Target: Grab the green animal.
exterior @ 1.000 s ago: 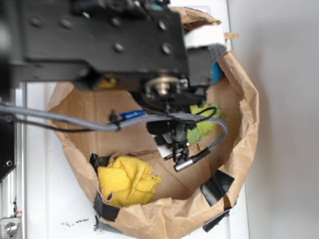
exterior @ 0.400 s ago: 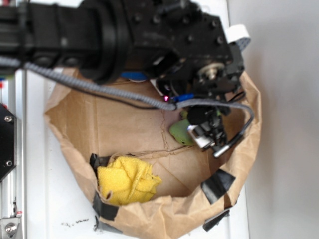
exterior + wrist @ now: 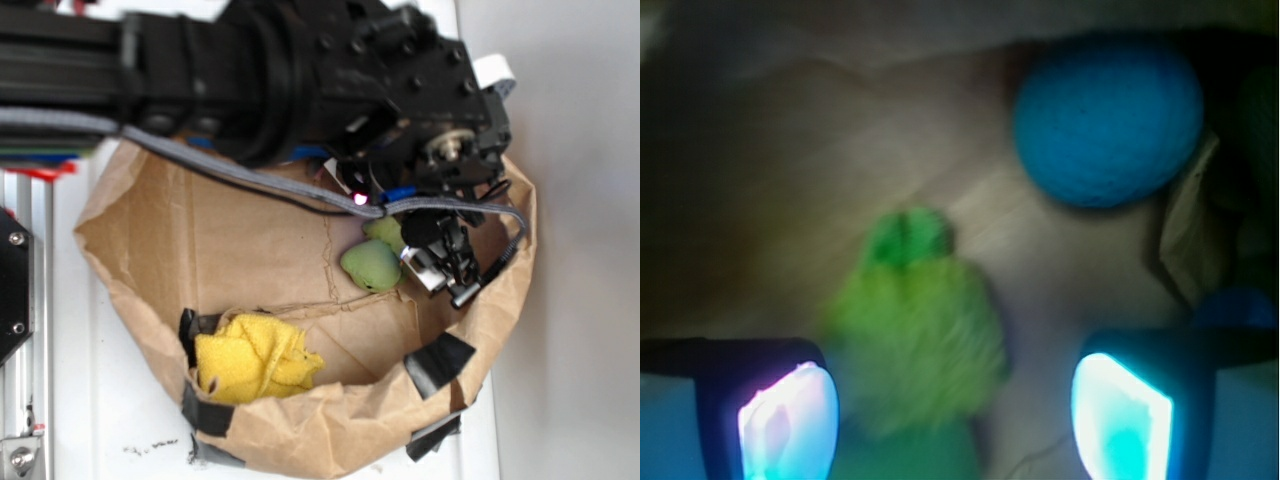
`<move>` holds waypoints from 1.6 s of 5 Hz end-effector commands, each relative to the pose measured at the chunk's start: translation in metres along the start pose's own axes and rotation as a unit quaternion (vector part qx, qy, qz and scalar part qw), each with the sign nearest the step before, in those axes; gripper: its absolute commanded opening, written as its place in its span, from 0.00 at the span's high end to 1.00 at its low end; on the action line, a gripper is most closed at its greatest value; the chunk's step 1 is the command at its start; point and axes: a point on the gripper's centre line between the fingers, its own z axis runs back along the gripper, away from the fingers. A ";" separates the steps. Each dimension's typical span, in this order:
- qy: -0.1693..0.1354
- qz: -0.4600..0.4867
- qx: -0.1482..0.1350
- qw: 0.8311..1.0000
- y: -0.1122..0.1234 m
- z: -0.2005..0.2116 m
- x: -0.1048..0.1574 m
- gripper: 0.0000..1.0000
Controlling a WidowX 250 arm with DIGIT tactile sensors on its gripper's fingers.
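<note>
Sitting on the brown paper floor of the bag (image 3: 130,200), the green animal (image 3: 915,345) lies right under the gripper (image 3: 955,415), between its two fingers (image 3: 788,415) but closer to the left one in the wrist view. Its fuzzy body is a bit blurry there, so its edges are hard to make out. From the outside view, its smooth round head (image 3: 371,265) pokes out just beside the gripper (image 3: 440,265), a little right of the middle of the bag.

The fingers are spread wide apart and hold nothing. The toy does not look squeezed or touched yet.

To do this step well, I think the gripper should slide a little toward the toy so the toy sits in the middle of the gap. Then it should go straight down until the fingers reach both sides of the fuzzy body, and close softly. The toy is soft, so it will squash; a low, full bite looks safer than a pinch of fur.

The blue ball (image 3: 1108,118) rests near the toy, farther into the bag, so the fingers should stay away from it. The yellow cloth (image 3: 255,362) is far off at the bag's front and is no bother
</note>
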 end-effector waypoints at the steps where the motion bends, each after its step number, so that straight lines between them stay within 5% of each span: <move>1: -0.027 -0.026 0.065 0.997 -0.005 -0.035 0.006 0.00; 2: -0.016 -0.023 0.049 0.998 -0.005 -0.032 0.007 1.00; 5: -0.035 -0.093 -0.011 0.995 0.007 0.038 -0.015 1.00; 6: -0.019 -0.140 0.007 0.990 0.012 0.066 -0.021 1.00; 8: 0.042 -0.289 0.093 0.952 0.001 0.095 -0.044 1.00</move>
